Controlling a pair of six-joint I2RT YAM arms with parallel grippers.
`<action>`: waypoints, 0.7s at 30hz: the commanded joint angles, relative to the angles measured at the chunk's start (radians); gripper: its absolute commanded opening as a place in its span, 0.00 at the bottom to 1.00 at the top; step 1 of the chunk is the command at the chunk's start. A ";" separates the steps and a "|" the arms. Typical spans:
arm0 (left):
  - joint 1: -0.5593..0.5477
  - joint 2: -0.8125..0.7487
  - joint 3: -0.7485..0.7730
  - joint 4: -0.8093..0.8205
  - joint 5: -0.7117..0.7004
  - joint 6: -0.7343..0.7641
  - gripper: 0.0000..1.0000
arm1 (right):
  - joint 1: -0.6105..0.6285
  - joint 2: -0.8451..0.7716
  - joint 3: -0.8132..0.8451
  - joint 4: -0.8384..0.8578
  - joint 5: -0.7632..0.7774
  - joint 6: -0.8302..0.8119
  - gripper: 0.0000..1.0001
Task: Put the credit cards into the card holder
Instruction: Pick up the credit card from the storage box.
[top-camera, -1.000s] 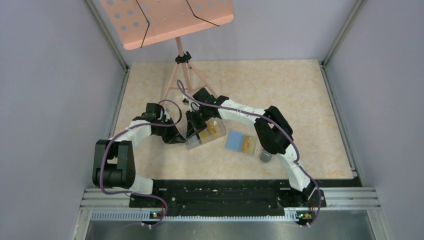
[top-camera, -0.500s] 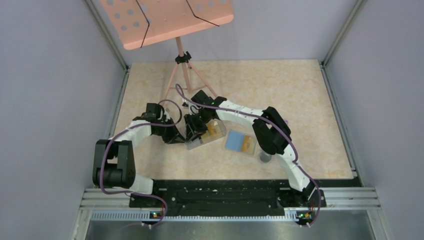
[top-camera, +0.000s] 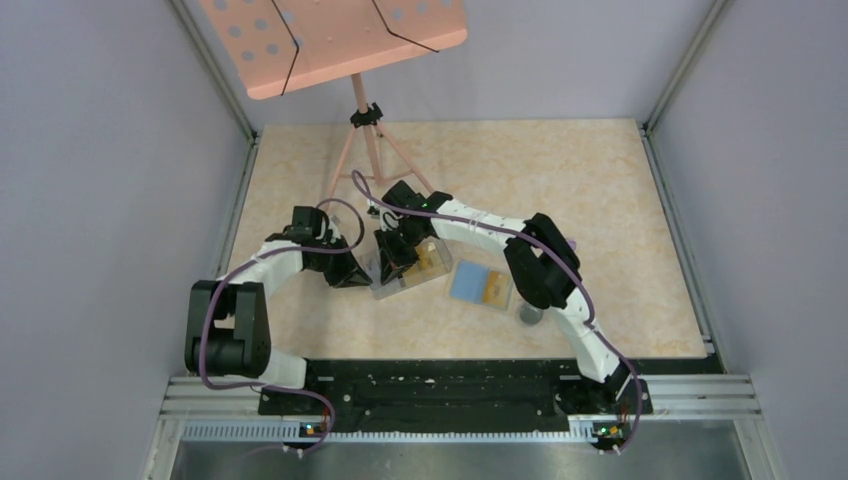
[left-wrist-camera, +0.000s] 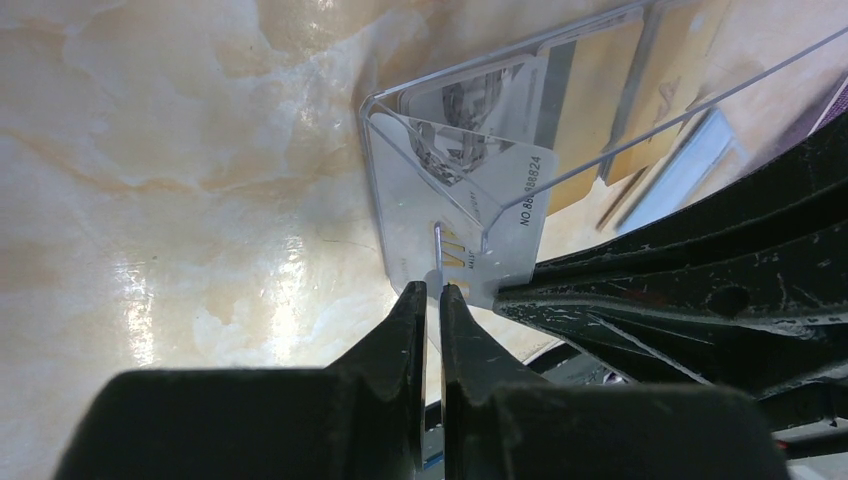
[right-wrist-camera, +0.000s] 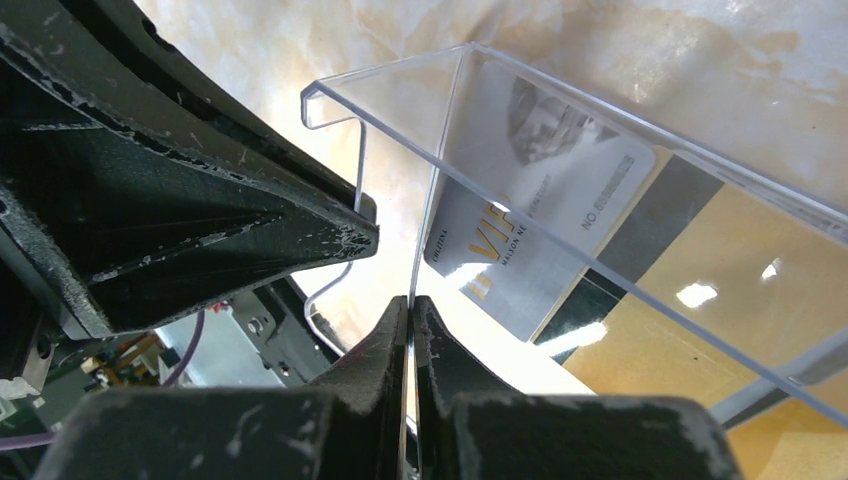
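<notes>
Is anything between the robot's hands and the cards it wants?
Yes, the clear box. The cards sit inside it, and the left hand and the right hand are pinched shut on its walls, not on a card. The open wallet lies beside the box, nothing visible between them.

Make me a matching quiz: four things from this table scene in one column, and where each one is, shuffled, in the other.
1. card holder
2. white VIP card
3. music stand
4. left gripper

A. inside the clear box
B. at the far side of the table
C. shut on the box's wall
D. lying open, right of the box

Pairs: 1-D, 2-A, 3-B, 4-C.
</notes>
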 joint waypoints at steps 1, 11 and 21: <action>-0.019 -0.012 -0.035 -0.096 -0.132 0.061 0.02 | 0.007 -0.037 0.056 0.021 0.024 -0.021 0.00; -0.019 -0.313 0.136 -0.146 -0.101 0.102 0.59 | -0.097 -0.256 -0.098 0.222 -0.095 0.063 0.00; -0.019 -0.325 0.088 0.268 0.269 -0.107 0.61 | -0.209 -0.453 -0.374 0.532 -0.321 0.267 0.00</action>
